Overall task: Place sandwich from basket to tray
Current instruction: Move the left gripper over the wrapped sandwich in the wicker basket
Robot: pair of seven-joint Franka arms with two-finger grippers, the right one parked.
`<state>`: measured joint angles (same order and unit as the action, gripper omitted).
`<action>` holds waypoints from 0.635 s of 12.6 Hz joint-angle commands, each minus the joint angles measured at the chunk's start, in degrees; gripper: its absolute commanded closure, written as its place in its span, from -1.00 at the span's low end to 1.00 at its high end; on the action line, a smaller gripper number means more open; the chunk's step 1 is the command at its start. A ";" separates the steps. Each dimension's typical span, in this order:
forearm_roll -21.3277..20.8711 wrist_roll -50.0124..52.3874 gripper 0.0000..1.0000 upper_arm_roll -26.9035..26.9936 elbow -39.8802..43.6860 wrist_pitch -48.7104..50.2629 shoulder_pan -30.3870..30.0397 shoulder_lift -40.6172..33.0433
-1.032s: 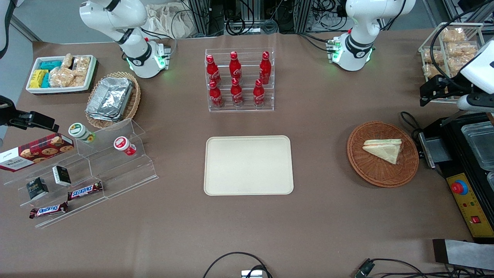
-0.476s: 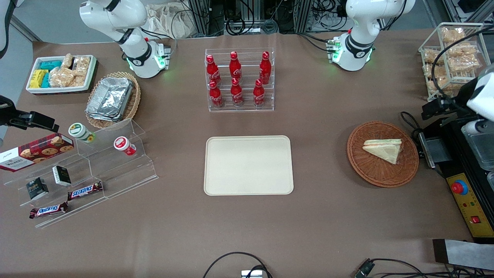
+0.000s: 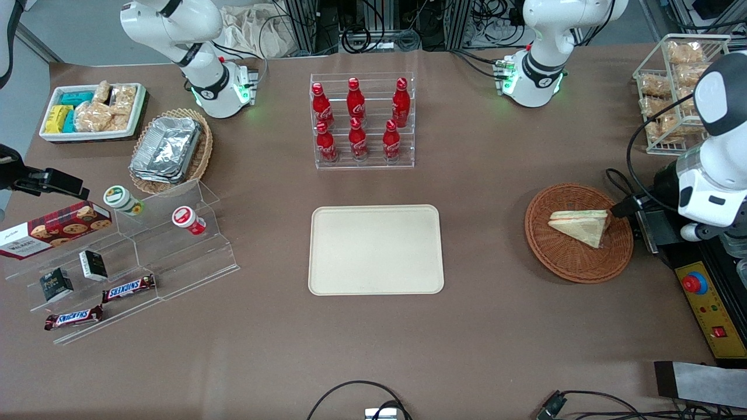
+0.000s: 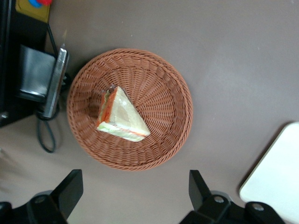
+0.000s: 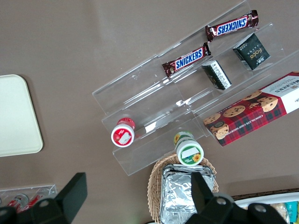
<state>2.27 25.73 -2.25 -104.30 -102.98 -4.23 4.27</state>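
A brown-covered table (image 3: pixel 502 326) fills the scene; metal framing and tangled black cables (image 3: pixel 379 23) crowd its edge at 12 o'clock.

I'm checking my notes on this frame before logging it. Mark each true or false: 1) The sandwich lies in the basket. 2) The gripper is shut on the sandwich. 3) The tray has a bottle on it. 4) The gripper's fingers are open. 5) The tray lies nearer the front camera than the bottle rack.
1) True: the sandwich lies in the basket.
2) False: the gripper is apart from it, touching nothing.
3) False: the tray holds nothing; the bottles stand in their rack.
4) True.
5) True.
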 commanded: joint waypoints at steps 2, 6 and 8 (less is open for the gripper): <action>1.86 8.87 -1.00 1.20 -11.07 -10.11 -0.52 -4.01; 1.69 18.47 -1.00 1.20 -19.60 -19.52 -0.43 -3.40; 1.43 21.02 -1.00 1.20 -21.73 -22.08 -0.43 -2.35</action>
<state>3.40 44.00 -0.98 -123.18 -122.60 -4.71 2.72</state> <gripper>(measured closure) 0.000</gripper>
